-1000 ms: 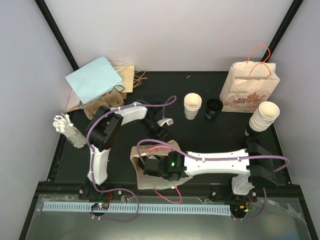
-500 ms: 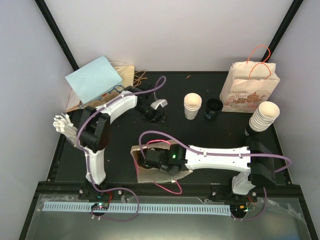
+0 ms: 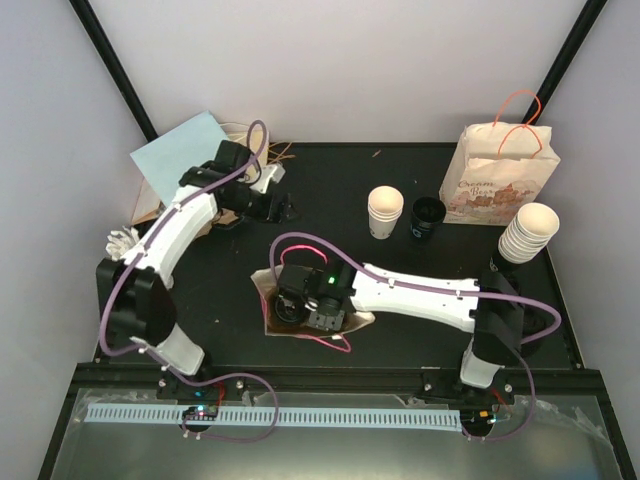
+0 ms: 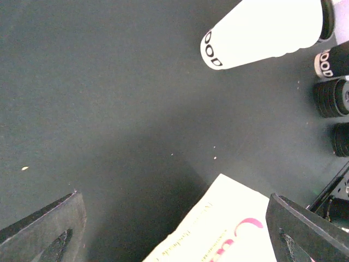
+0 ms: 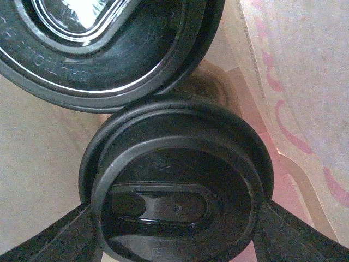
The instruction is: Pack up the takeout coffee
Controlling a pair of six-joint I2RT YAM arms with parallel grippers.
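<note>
Right tool (image 5: 174, 233) was found clenched on black lid (image 5: 177, 164), lower centre of frame; left tool (image 4: 177, 229) was noted released, empty.

White arms (image 3: 430, 292), black joints (image 3: 500, 325), purple cables (image 3: 252, 140), perhaps green light (image 3: 331, 281)

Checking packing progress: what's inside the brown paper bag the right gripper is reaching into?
Inside the paper bag: two black cup lids, the nearer lid gripped by the right gripper, the farther lid overlapping its edge. Whatever sits beneath the lids is covered.
</note>
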